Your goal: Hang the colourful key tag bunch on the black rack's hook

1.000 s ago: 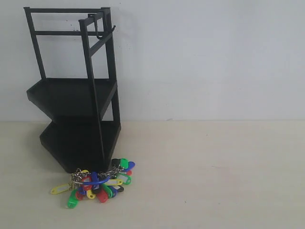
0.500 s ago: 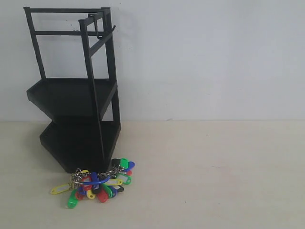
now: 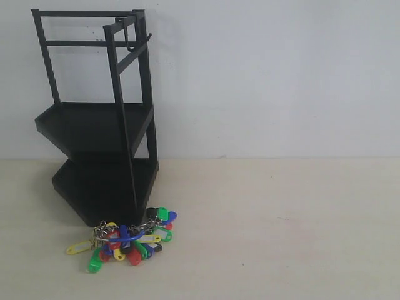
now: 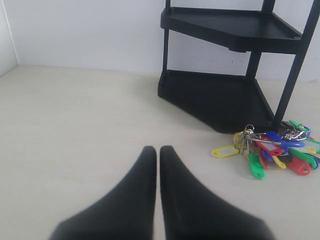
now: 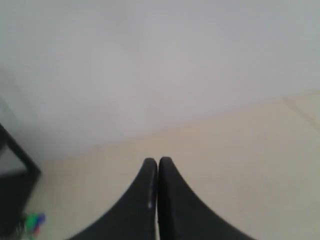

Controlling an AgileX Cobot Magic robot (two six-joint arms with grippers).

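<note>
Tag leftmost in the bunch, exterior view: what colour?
Yellow tag; it shows best in the left wrist view.

The pale beige table [image 3: 281, 237] carries two things: the black rack [image 3: 100, 156], standing upright on its base, and the colourful key tag bunch [image 3: 128, 240], lying flat against the rack's front foot. Both sit ahead of the left gripper [image 4: 158, 148] and off to one side, well apart from its tips.

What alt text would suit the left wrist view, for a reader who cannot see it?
A colourful key tag bunch lies on a pale table at the foot of a black rack with two shelves. Nearer the camera is the left gripper, its black fingers closed together and empty, well apart from the bunch.
</note>
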